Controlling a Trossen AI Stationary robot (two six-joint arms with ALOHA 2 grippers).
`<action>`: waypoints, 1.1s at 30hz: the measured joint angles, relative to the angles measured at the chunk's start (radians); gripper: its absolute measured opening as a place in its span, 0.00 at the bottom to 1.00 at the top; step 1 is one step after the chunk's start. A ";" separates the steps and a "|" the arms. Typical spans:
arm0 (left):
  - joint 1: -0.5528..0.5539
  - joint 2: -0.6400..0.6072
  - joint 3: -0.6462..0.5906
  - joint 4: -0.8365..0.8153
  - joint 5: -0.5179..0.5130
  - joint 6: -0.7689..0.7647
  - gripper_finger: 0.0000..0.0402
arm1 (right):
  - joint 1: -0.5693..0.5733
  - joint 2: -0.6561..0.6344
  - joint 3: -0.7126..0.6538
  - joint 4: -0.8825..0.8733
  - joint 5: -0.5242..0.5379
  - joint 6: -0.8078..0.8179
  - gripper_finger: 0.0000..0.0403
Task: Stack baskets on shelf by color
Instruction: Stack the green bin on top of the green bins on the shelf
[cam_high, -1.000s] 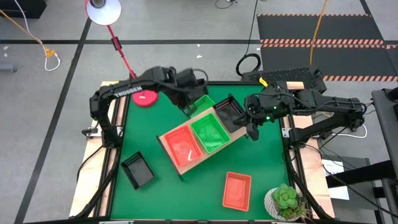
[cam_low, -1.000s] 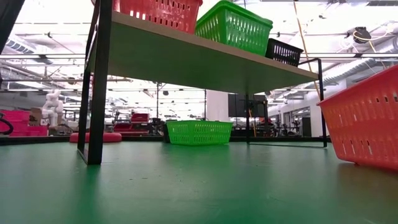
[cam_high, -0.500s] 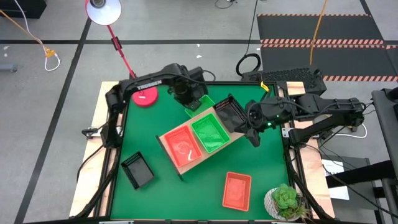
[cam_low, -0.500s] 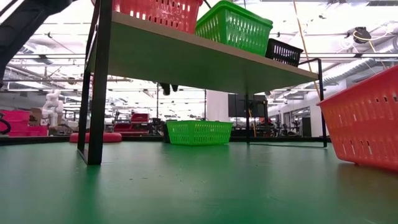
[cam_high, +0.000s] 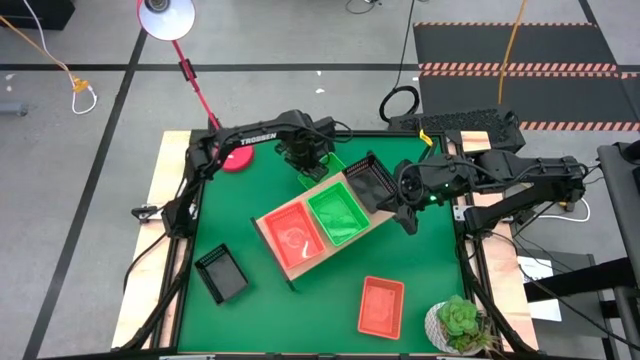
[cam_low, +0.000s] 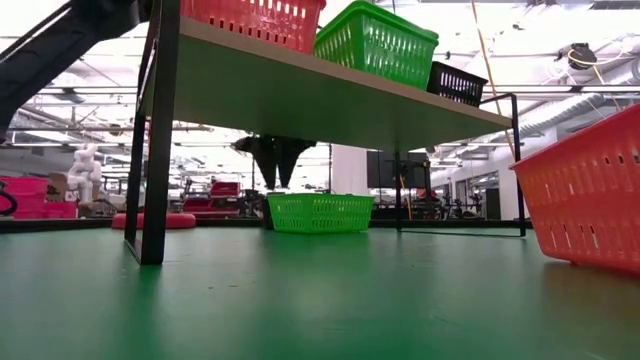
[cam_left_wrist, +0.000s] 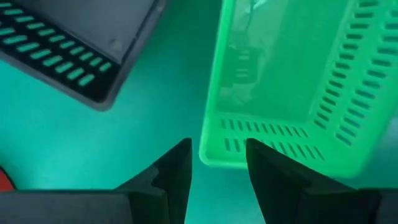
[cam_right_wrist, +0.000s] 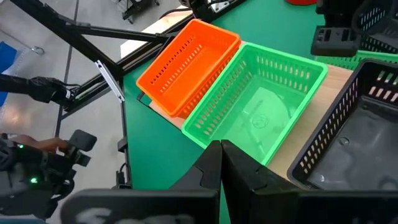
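left arm reaches in a long arc across the far side of the shelf (cam_high: 322, 226), wrist bent downward. left gripper (cam_high: 307, 170) hangs just beyond the shelf's far edge, fingers (cam_left_wrist: 174, 177) parted with a clear gap, nothing between them. right arm extends in from the side, elbow outboard of the shelf's right end. right gripper (cam_high: 404, 218) sits beside that end, slanted toward the shelf, fingers pressed together, empty.

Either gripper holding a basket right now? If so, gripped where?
Nothing held. Left gripper is open, its fingers either side of the green basket's end rim but apart from it. Right gripper is shut on nothing.
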 joint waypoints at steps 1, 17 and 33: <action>0.003 0.005 0.000 0.003 -0.002 0.001 0.38 | -0.001 0.000 0.000 -0.001 0.000 -0.004 0.00; 0.016 0.047 -0.113 0.092 0.016 0.006 0.19 | -0.004 0.000 0.000 -0.001 0.004 -0.065 0.00; 0.017 -0.225 -0.130 0.029 -0.066 -0.011 0.02 | -0.047 0.000 0.000 0.000 0.037 -0.091 0.00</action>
